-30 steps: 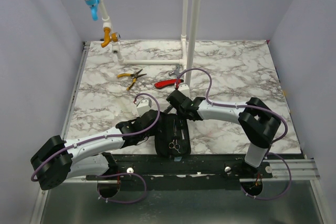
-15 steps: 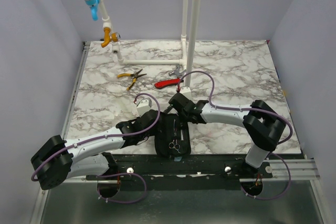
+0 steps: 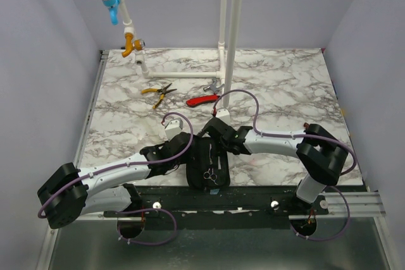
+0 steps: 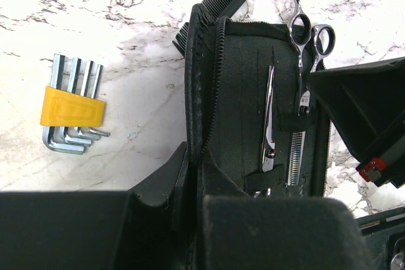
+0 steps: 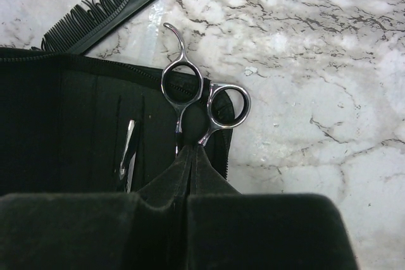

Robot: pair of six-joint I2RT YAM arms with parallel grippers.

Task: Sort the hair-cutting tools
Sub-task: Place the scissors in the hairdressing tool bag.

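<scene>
Left claw [image 4: 195,159] alone sees hex keys [image 4: 69,112].

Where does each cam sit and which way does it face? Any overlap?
Top external: fixed above and behind the bases, facing down and forward over the marble table; left arm and right arm show whole.
Left wrist: on the left arm, facing down along its left claw, shut on the black case edge; hex keys beside.
Right wrist: on the right arm, facing down along the right claw, shut near the scissors; comb beyond.
Shared: both wrist views show case, scissors, comb.
</scene>
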